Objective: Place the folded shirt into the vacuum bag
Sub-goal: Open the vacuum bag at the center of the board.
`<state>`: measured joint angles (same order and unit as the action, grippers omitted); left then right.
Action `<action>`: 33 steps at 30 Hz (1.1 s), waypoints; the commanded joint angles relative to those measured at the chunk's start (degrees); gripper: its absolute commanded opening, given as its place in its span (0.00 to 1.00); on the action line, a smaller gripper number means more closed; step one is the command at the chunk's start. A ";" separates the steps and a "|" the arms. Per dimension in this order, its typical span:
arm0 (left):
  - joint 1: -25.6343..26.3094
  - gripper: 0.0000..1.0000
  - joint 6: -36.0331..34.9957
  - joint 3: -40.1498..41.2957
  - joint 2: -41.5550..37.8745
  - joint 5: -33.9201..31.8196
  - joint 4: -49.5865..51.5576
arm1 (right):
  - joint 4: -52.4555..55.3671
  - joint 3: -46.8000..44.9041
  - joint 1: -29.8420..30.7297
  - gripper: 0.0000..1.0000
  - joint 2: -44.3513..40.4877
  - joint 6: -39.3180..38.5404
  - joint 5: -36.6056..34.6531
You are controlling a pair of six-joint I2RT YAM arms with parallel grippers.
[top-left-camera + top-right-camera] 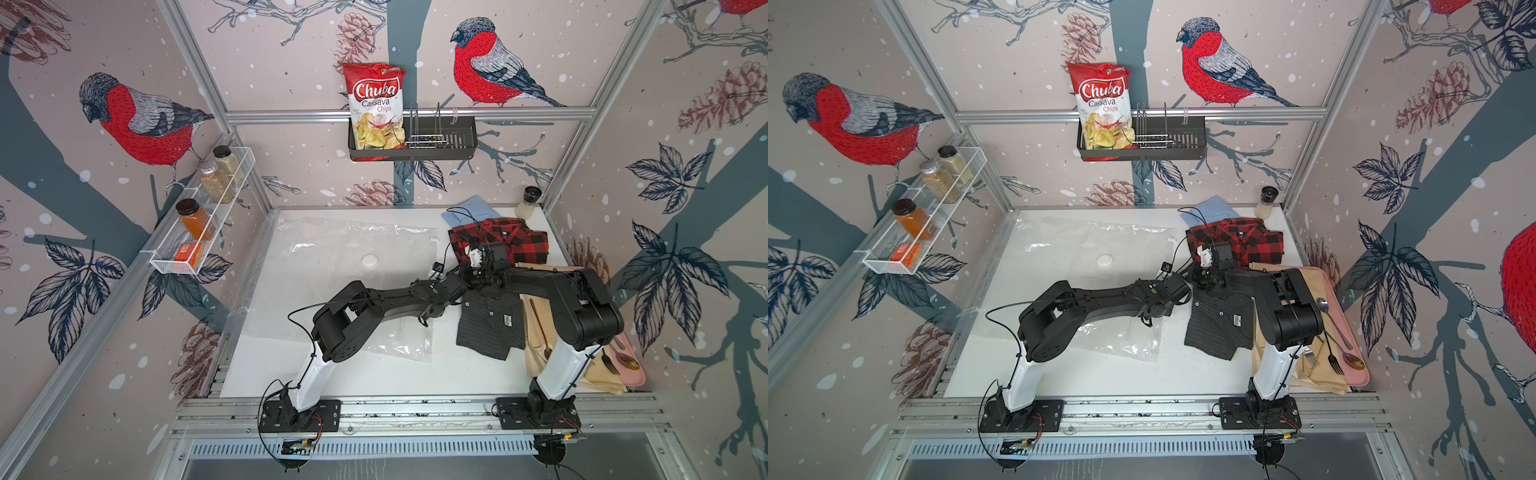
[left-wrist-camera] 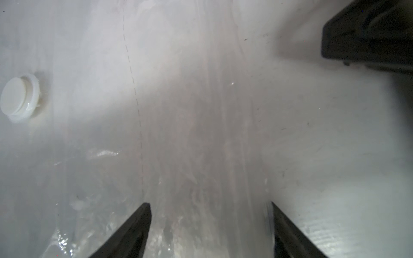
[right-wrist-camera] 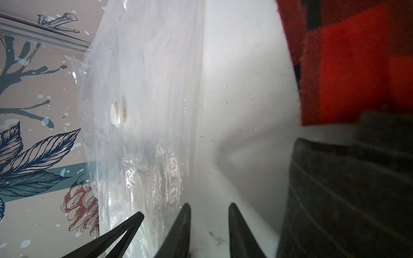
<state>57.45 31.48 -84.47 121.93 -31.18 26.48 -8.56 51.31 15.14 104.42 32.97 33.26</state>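
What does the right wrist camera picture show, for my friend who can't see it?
The right pincer hangs open and empty over the white table, between the vacuum bag, clear and crinkly with a round white valve, and a red checked shirt beside a dark striped shirt.

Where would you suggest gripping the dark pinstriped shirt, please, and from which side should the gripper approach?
Grip the dark pinstriped shirt by its folded edge facing the vacuum bag, coming in low from the robot's left. That edge lies flat on the white table, nearest the bag, while the opposite edge abuts the beige cloth. Probably slide one finger underneath and pinch all layers.
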 commanded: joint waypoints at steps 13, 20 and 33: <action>0.12 0.01 1.70 3.28 -5.83 -4.20 -1.91 | -1.57 0.02 1.12 0.35 0.23 -0.71 2.98; -0.99 0.00 2.70 9.30 -13.00 -2.18 -5.91 | -5.90 0.10 3.62 0.43 0.87 -0.01 8.59; -5.77 0.00 4.01 23.35 -27.87 10.14 -17.24 | -4.92 4.07 7.12 0.53 3.75 -0.76 7.77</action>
<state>52.07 34.79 -62.35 95.59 -23.90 12.82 -14.15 53.80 21.71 107.35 33.01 42.00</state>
